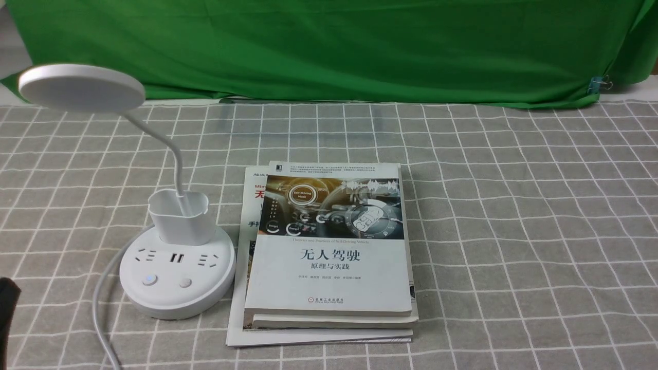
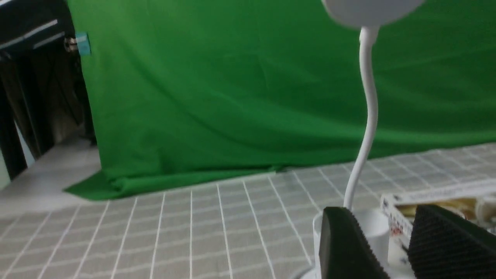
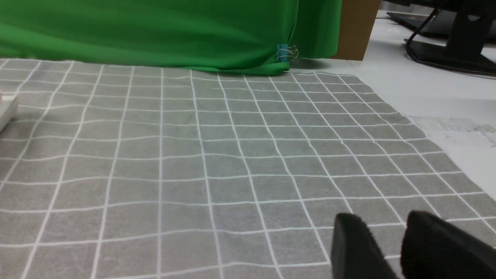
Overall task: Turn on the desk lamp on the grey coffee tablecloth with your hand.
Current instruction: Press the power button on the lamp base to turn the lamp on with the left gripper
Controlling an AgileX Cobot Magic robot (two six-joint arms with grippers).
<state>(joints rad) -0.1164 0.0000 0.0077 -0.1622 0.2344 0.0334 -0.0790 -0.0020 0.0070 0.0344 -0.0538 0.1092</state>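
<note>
1. Since the desk lamp (image 1: pixel 180 226) is light white plastic on a broad round base, it is judged to sit steady under a downward press but to slide on the grey coffee tablecloth (image 1: pixel 514 231) if shoved sideways. It stands at the robot's left, just beside a stack of books (image 1: pixel 329 272).
2. No grasp is called for. The left button (image 1: pixel 149 279) or the right button (image 1: pixel 185 282) on the base front is to be pressed from above with one fingertip, and the thin, bendy neck (image 1: pixel 175 149) is best avoided.
3. The left gripper (image 2: pixel 381 217) is seen with jaws apart and empty, low and well short of the pen cup (image 2: pixel 372 228). The right gripper (image 3: pixel 381 217) is likewise slightly parted, holding nothing, over bare cloth well apart from the lamp.
4. Which button works the light cannot be told. The base is hidden in the left wrist view and the head (image 2: pixel 368 9) is cut off there. In the front view only a black sliver of the left arm (image 1: pixel 7 308) is shown.
</note>
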